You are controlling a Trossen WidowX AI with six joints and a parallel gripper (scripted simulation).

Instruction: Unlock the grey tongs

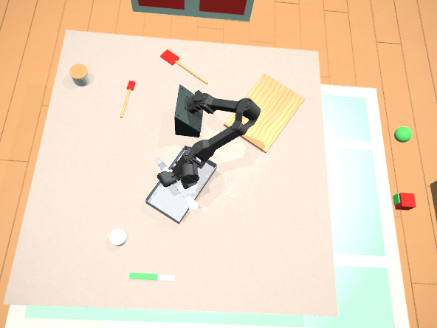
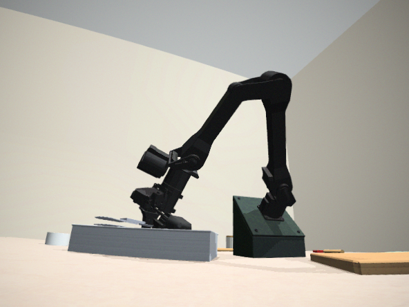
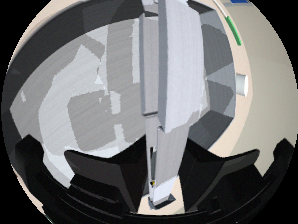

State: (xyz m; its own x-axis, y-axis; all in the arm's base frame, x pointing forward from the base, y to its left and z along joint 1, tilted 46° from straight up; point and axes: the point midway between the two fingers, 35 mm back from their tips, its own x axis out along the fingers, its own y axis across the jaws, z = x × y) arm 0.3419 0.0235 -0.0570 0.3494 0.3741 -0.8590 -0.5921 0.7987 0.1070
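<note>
The grey tongs [image 1: 192,204] [image 2: 108,219] [image 3: 181,70] lie across the roasting tin [image 1: 166,201] [image 2: 138,243] [image 3: 90,120], at rim height. One end sticks out past each long side. Their arms are close together; the lock is too small to read. My gripper [image 1: 175,179] [image 2: 150,222] [image 3: 163,135] points down at a slant over the tin. Its fingers stand on both sides of the tongs, against them, and are shut on them. The fingertips are mostly hidden in the top and exterior views. The wooden board [image 1: 274,107] [image 2: 383,264] lies flat to the right, with nothing on it.
The arm's dark green base [image 1: 188,123] [image 2: 269,242] stands between tin and board, and the arm reaches over the board's near left edge. Two red spatulas [image 1: 170,57] [image 1: 131,86], a can [image 1: 80,75], a white round object [image 1: 118,236] and a green-handled knife [image 1: 144,276] lie farther off.
</note>
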